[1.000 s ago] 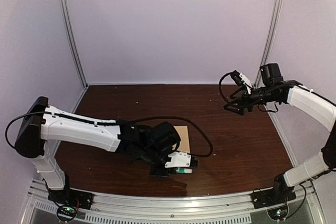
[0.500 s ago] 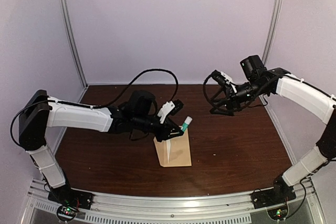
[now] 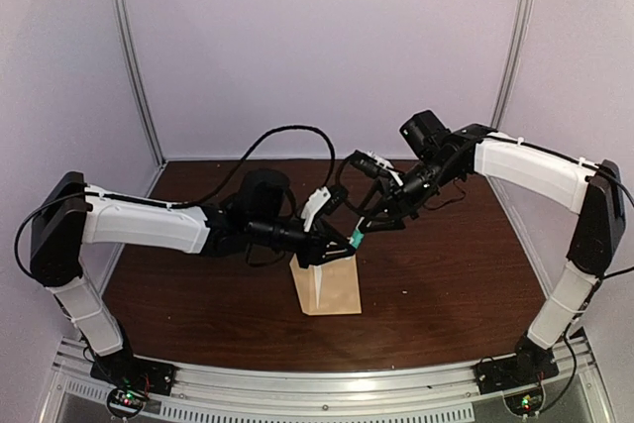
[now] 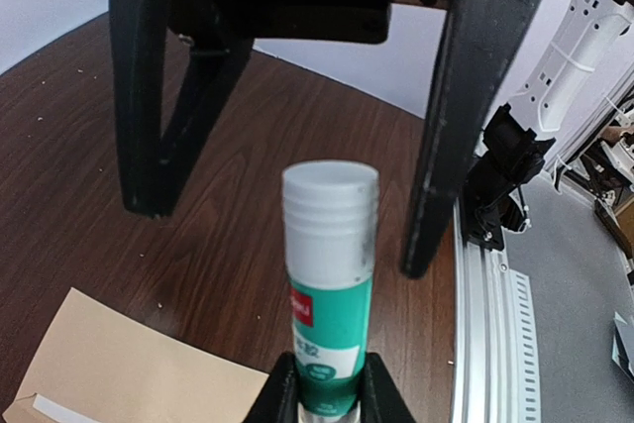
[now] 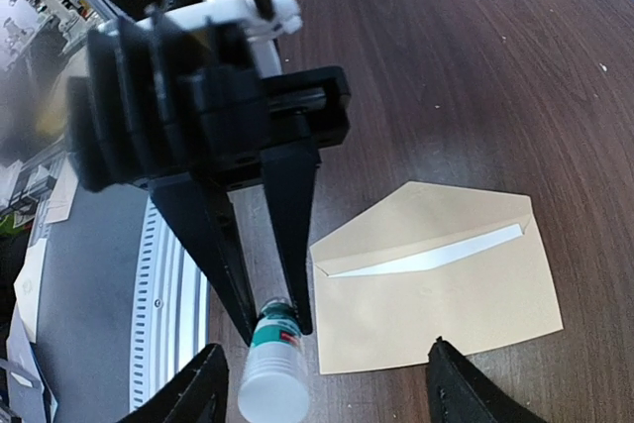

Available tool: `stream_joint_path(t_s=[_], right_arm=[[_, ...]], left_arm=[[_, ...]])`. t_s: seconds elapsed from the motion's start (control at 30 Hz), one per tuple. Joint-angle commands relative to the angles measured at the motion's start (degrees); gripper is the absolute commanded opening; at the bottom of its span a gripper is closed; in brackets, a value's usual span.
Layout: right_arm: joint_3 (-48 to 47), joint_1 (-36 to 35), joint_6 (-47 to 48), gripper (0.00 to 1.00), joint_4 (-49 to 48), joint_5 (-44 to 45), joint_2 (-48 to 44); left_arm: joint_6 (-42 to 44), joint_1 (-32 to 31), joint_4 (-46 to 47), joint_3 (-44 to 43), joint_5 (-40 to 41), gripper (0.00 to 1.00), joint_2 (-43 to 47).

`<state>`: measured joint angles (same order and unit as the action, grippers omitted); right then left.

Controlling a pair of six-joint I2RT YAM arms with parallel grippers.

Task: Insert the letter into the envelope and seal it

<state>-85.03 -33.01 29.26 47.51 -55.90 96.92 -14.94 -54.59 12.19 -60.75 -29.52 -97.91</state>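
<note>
A green glue stick (image 3: 354, 237) with a white cap (image 4: 329, 207) is held up above the table, my left gripper (image 4: 329, 385) shut on its lower end. My right gripper (image 5: 325, 349) stands open, its fingers (image 4: 466, 116) on either side of the cap without touching it. The cap (image 5: 273, 383) lies nearer one finger in the right wrist view. The tan envelope (image 5: 446, 294) lies flat on the brown table (image 3: 446, 274) below the stick, flap open. A pale strip (image 5: 436, 255) shows in its mouth. The letter is otherwise hidden.
An aluminium rail (image 4: 485, 324) runs along the near table edge, with the right arm's base (image 4: 505, 175) on it. A black cable (image 3: 287, 134) loops above the left arm. White walls and metal posts (image 3: 134, 56) enclose the table.
My left arm lifted the glue stick from the front of the table to above the envelope and holds it there. My right arm swung left to the cap, its jaws narrowing.
</note>
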Motion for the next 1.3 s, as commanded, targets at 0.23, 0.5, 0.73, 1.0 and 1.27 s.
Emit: stream_joint_path(t_s=[0.23,0.5,0.73,1.0,1.27], right_arm=[[-1.07,-1.23,-1.43,0.34,2.86,-4.40,-0.08],[-1.09,-1.53,-0.39,0.04,3.74,-7.15,0.50],[-1.48,-1.60,0.75,0.00,5.43,-5.45,-0.23],[0.68,-1.89,0.68,0.00,5.39,-7.56,-1.27],[-1.04,-2.22,0.19,0.00,5.96,-8.42,-0.73]], left_arm=[[-0.78,0.01,3.15,-0.11,-3.23,0.10,3.03],[0.01,0.01,1.57,-0.42,-2.49,0.20,3.10],[-2.33,0.02,0.61,-1.49,-2.99,0.43,1.58],[-5.82,0.03,3.27,-1.93,-9.08,0.50,-0.66],[-5.54,0.02,3.81,-2.00,-10.01,0.45,-1.06]])
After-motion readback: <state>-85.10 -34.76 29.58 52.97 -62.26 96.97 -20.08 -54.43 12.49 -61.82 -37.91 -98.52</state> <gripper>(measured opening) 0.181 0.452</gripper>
